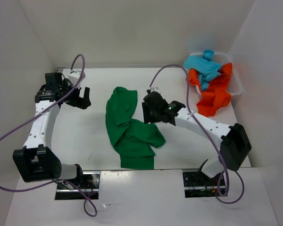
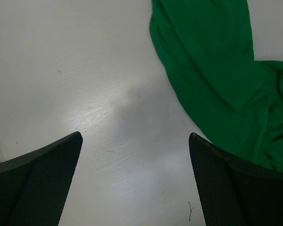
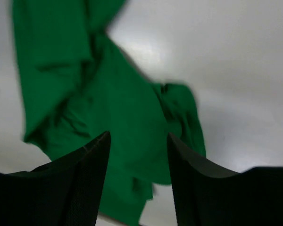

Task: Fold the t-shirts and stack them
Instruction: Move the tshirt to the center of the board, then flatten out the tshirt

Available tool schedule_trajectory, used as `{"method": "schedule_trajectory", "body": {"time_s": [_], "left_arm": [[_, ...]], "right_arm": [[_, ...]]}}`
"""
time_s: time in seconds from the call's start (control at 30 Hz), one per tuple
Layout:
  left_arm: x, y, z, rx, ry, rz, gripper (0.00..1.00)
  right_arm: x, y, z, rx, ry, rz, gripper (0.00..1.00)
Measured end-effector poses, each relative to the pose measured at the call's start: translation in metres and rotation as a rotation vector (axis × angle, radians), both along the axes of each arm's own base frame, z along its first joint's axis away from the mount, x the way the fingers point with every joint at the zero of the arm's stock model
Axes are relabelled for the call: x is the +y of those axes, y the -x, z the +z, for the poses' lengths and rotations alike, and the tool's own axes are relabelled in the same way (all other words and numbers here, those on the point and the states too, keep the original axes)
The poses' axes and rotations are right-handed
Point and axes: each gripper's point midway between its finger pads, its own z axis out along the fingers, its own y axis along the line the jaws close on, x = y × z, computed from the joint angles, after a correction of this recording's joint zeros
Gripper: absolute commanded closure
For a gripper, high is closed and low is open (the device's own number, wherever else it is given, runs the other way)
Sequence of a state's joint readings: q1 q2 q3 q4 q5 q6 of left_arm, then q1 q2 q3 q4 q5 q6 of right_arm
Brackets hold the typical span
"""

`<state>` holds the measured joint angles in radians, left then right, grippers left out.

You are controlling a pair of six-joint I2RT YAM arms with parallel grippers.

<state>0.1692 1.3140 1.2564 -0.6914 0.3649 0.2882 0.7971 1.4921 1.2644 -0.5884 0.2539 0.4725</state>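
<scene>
- The green shirt (image 1: pixel 129 129) lies crumpled mid-table (image 1: pixel 85 136).
- The left claw (image 2: pixel 134 136) is spread wide just beside it.
- The right claw (image 3: pixel 138 134) is partly apart above the shirt.
- The blue shirt (image 1: pixel 205 66) and orange shirt (image 1: pixel 214 96) fill the basket (image 1: pixel 237 84).

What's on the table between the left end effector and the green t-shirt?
Nothing: only bare white table separates the left end effector from the green t-shirt, as the top view and left wrist view show.

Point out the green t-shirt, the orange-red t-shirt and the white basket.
green t-shirt (image 1: pixel 129 129): top view, middle of the crumpled cloth
orange-red t-shirt (image 1: pixel 213 98): top view, lower hanging part
white basket (image 1: pixel 237 84): top view, right rim
</scene>
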Motion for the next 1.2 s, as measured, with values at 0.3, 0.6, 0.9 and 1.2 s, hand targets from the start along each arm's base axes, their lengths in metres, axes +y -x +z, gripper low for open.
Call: {"method": "schedule_trajectory", "body": {"time_s": [0.3, 0.6, 0.9, 1.2], "left_arm": [[-0.108, -0.018, -0.084, 0.207, 0.012, -0.263, 0.00], [-0.157, -0.021, -0.144, 0.316, -0.006, -0.317, 0.01], [-0.148, -0.019, -0.180, 0.311, -0.135, -0.281, 0.67], [-0.125, -0.012, -0.182, 0.321, -0.154, -0.259, 0.98]], "right_arm": [[-0.024, 0.084, -0.123, 0.442, 0.086, -0.059, 0.38], [-0.003, 0.125, -0.111, 0.478, 0.012, -0.001, 0.42], [-0.011, 0.153, -0.119, 0.541, 0.012, 0.004, 0.43], [-0.017, 0.154, -0.161, 0.611, 0.112, -0.027, 0.55]]}}
